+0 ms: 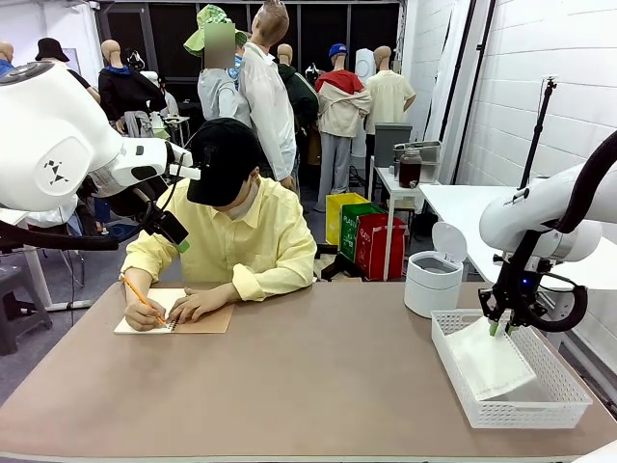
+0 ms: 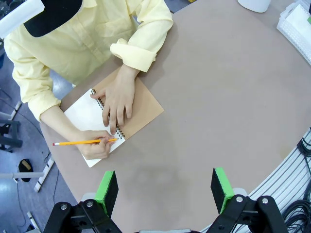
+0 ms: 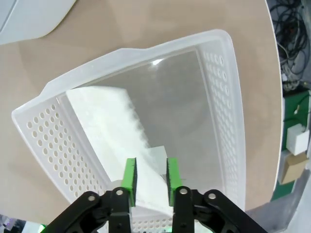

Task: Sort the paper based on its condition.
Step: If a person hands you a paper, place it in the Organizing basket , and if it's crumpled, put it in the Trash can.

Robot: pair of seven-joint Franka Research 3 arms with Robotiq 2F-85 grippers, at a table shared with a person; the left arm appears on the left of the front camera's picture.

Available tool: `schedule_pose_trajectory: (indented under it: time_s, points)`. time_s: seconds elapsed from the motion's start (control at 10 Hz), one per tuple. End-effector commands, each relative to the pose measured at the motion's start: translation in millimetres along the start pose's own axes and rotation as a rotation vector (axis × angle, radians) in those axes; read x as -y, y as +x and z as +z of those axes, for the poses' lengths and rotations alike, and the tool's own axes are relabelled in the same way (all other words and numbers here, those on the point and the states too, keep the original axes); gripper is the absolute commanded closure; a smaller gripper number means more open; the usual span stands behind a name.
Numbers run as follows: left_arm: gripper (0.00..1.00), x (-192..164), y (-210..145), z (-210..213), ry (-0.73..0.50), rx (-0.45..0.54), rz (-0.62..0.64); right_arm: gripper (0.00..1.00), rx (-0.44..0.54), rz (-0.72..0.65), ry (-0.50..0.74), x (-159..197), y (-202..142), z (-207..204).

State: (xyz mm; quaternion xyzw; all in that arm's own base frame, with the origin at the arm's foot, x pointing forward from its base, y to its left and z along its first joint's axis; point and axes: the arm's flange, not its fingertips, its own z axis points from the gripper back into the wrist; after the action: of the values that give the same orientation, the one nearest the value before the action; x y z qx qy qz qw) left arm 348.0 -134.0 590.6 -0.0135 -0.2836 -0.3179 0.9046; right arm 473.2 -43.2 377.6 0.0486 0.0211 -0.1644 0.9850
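Note:
A white sheet of paper (image 1: pixel 487 362) lies slanted in the white perforated basket (image 1: pixel 501 415) at the table's right. In the right wrist view the paper (image 3: pixel 112 126) leans from the basket's left wall (image 3: pixel 43 141) down onto its floor. My right gripper (image 1: pixel 499 328) hangs just over the sheet's far end. Its green pads (image 3: pixel 129 177) stand a little apart, one on each side of the paper's edge, not pinching it. My left gripper (image 2: pixel 165 187) is open and holds nothing, high above the table's left half.
A person at the far left writes with a pencil (image 2: pixel 82 142) in a spiral notebook (image 2: pixel 141 104) with a brown cover, one hand flat on it. A round white bin (image 1: pixel 432 280) with its lid up stands behind the basket. Bare tabletop (image 1: pixel 318 376) spans the middle.

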Motion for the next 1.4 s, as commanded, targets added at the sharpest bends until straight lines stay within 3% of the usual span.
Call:
schedule_pose_trajectory:
  time_s: [0.0,0.7,0.9,1.0,1.3]
  points:
    - [0.00,-1,0,1,0.001,0.000,0.005,0.02,-0.011,-0.047,-0.064,-7,-3,10]
    - [0.00,-1,0,1,0.001,0.000,0.005,0.00,0.017,-0.103,-0.134,-16,-7,35]
    - [0.00,-1,0,1,0.001,0.000,0.005,0.00,0.133,-0.093,-0.111,-34,-4,34]
    - [0.00,-1,0,1,0.001,0.000,0.005,0.00,0.027,-0.080,-0.095,-15,-6,37]
    - [0.00,-1,0,1,0.001,0.000,0.005,0.00,0.027,-0.080,-0.095,-15,-6,37]
